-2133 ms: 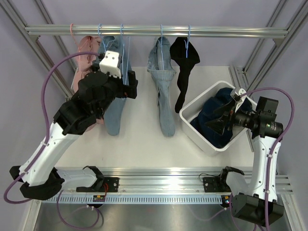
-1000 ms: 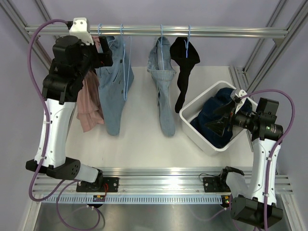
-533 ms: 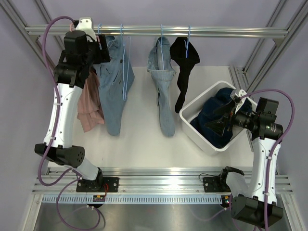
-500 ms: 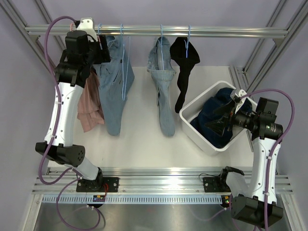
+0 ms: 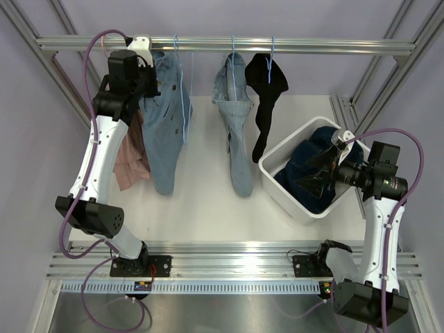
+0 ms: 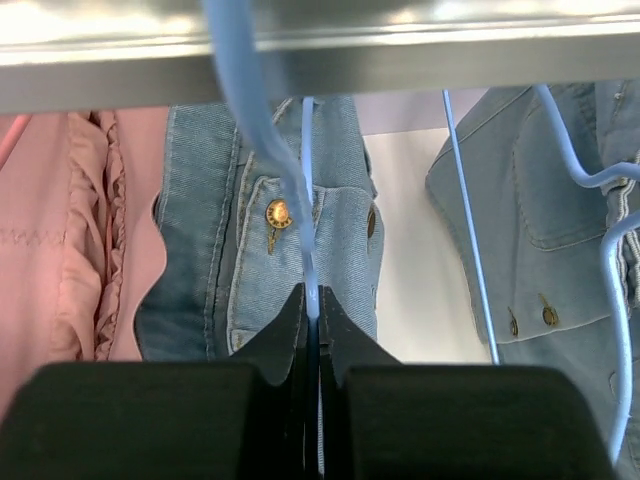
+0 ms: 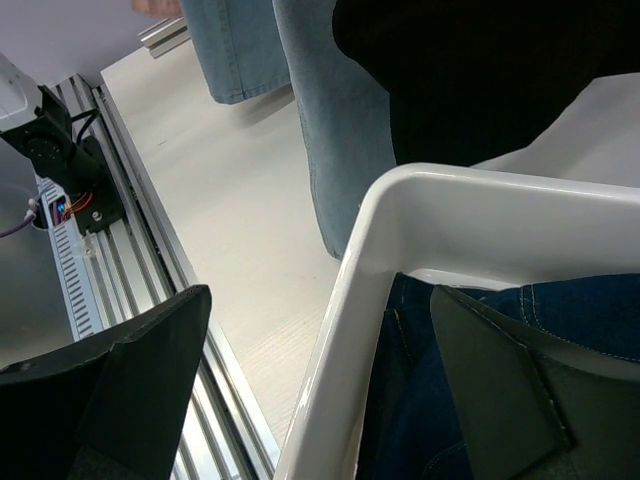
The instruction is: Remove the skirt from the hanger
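A grey-walled cell holds a white table, with an aluminium rail [image 5: 229,45] across its far side carrying hung garments. At the rail's left end the left gripper [image 6: 311,335] has its jaws pinched tight on the thin wire of a blue hanger [image 6: 307,200], just under the hook. The light denim skirt [image 6: 300,260], brass-buttoned, hangs from that hanger directly beyond the fingers, with a pink garment [image 6: 70,240] to its left. This looks like the securing step: the hanger is held and the skirt is not yet off. The next move likely calls for steadying or unhooking the hanger so the skirt can slide down. The right gripper [image 7: 320,330] gapes wide over the white bin [image 7: 420,200] at near right, well apart from the skirt.
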